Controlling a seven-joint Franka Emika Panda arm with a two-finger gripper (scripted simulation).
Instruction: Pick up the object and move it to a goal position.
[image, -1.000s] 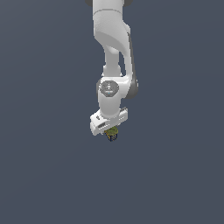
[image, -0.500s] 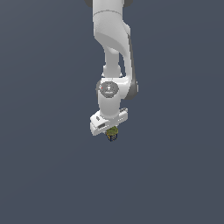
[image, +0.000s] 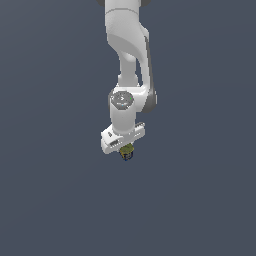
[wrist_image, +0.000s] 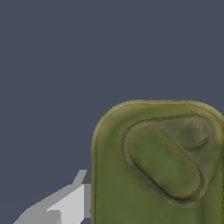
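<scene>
Jaws: clenched on the object (image: 127, 151), which is pinched directly beneath the white hand of the arm.
Gripper: the gripper (image: 126, 150) points down in the exterior view, its wide white crossbar tilted so that the end toward the exterior view's left sits lower than the other.
Object: a tiny olive-green and yellow mottled item with a dark blue-black lower end, far smaller than the hand gripping it; it hangs just under the crossbar, with its olive top and dark lower end both showing below the white body.
Object, close up: in the wrist view the same item (wrist_image: 157, 166) fills a large part of the picture as an olive slab with rounded corners, a raised rim, an elongated oval recess set on a slant, and a small round dimple near one corner.
Fingers: one pale grey finger (wrist_image: 65, 203) shows in the wrist view, pressed against the flat side of the olive slab; the opposite finger is out of sight.
Arm: the white arm (image: 127, 55) descends from the top edge of the exterior view, through a round joint with a grey cap, to the hand.
Setting: a plain dark slate-blue backdrop (image: 45, 200) surrounds arm and load; no supporting surface can be made out.
</scene>
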